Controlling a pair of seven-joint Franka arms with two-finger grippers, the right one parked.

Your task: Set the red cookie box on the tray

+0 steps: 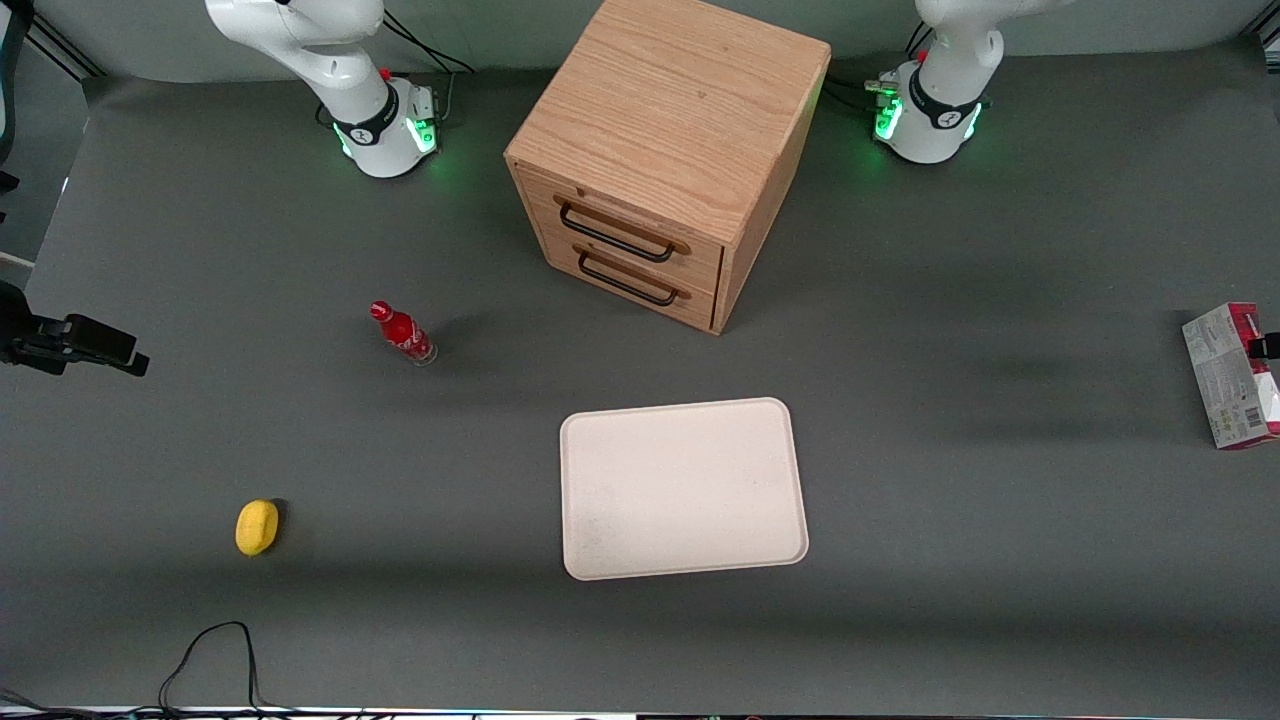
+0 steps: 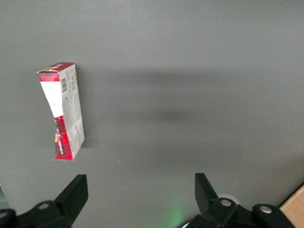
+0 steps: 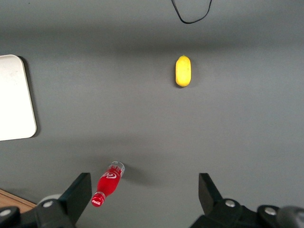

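My gripper [image 2: 137,199] hangs above the table with jaws apart, the red cookie box [image 2: 62,111] lying well apart from the tray [image 1: 683,488].

Flat red cardboard cookie box [image 1: 1232,377] at the working arm's table end, well apart from the central cream-white rectangular tray [image 1: 682,487]; open gripper [image 2: 141,190] above the table near the box.

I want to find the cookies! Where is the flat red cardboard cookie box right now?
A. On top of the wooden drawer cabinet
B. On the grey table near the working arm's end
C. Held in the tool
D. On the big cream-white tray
B: the flat red cardboard cookie box sits on the grey table, well apart from the bare cream-white tray, and the tool hangs open above the table, holding nothing.
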